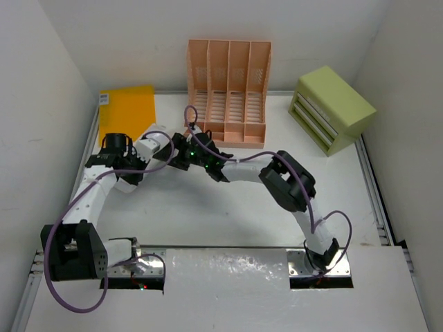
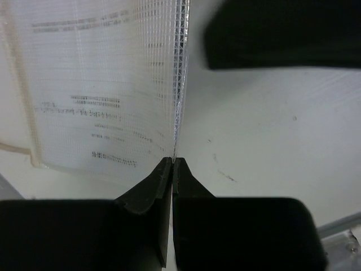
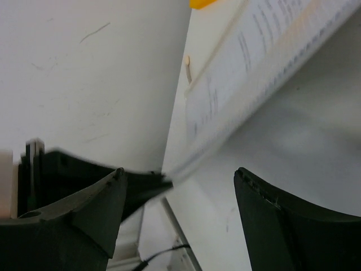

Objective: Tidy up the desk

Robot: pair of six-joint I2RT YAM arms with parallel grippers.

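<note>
Left hand pinches mesh pouch; right hand gapes.

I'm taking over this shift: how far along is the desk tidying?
Early. Done: nothing clearly; the peach file rack has slots that look empty. In hand: the left tool is shut on the edge of a mesh document pouch, with the right tool open next to it. Left: the pouch and the orange folder, lying flat at the far left corner of the desk, are not yet put away.

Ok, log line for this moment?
left gripper: shut on mesh pouch | right gripper: open, beside mesh pouch | desk: file rack, drawer box at back
</note>
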